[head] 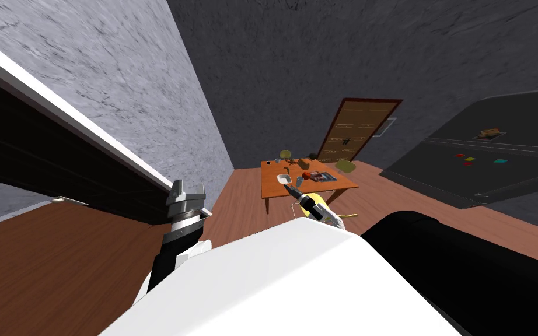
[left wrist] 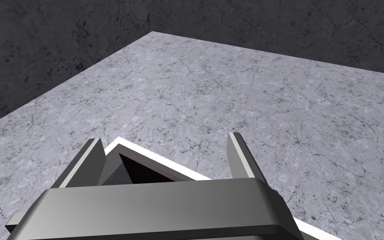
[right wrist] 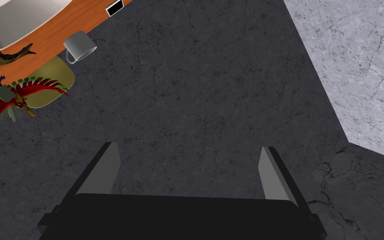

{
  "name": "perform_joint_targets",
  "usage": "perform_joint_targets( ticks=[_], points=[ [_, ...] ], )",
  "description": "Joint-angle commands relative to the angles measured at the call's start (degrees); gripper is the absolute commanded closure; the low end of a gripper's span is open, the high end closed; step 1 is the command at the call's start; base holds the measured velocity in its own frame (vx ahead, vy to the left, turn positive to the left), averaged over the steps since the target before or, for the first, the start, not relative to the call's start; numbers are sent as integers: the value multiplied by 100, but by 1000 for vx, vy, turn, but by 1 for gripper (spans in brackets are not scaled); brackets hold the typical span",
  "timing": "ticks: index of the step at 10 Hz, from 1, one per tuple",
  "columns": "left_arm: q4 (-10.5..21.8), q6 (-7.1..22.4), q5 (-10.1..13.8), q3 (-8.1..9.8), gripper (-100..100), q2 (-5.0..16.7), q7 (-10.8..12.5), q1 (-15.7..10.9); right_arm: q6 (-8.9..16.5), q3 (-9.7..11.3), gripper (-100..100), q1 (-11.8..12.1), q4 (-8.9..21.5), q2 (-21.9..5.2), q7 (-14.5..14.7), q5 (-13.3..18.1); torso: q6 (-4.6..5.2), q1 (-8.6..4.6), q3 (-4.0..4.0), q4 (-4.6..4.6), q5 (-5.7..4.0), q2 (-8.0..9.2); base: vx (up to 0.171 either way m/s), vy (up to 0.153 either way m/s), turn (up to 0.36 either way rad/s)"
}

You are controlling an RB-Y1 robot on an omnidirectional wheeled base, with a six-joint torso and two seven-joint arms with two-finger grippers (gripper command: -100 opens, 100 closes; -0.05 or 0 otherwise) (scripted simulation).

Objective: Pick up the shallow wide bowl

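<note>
The shallow wide bowl (head: 285, 177) is white and sits near the front left of a small orange-topped table (head: 273, 185). My right gripper (head: 290, 188) reaches over the table's front edge, just short of the bowl. In the right wrist view that gripper (right wrist: 189, 166) stands open with nothing between its fingers, and the bowl (right wrist: 8, 21) lies off to one side, well clear of them. My left gripper (head: 187, 192) is raised at my left beside a white-edged frame, and it (left wrist: 166, 154) is open and empty.
On the table there are also a grey mug (right wrist: 80, 46), an olive object (right wrist: 49, 81), a red bird figure (right wrist: 8, 102) and a dark curved piece (right wrist: 8, 56). A brown door (head: 355, 131) stands behind the table. A dark cabinet (head: 495, 151) is at the right.
</note>
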Motion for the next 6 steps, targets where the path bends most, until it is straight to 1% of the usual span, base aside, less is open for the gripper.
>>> perform_joint_targets(
  ticks=[1, 2, 3, 4, 5, 6],
  points=[
    [0, 0, 0, 0, 0, 0, 0, 0, 154, 42, -100, -6, 279, -183, 99, 286, 0, 0, 0, 0, 0, 0, -37, 24, 223],
    [0, 0, 0, -1, 0, 0, 0, -1, 154, 42, -100, -6, 279, -183, 99, 349, -3, 2, 0, 0, 0, 0, -27, 16, 112],
    [0, 0, 0, 0, 0, 0, 0, 0, 269, 66, -100, -26, 516, -347, 188, 576, 1, -1, -1, 0, 1, -3, -28, 21, 208],
    [0, 0, 0, 0, 0, 0, 0, -1, 269, 66, -100, -26, 554, -347, 188, 626, -3, 0, -2, -1, 0, -4, -21, 20, 113],
    [0, 0, 0, 0, 0, 0, 0, 0, 382, 87, -100, -45, 804, -506, 288, 870, 1, 0, -3, -1, 0, -6, -17, 29, 200],
    [0, 0, 0, 0, 0, 0, 0, 0, 495, 106, -100, -64, 979, -658, 399, 1049, -3, 2, -4, -2, 0, -8, -22, 41, 421]
  ],
)
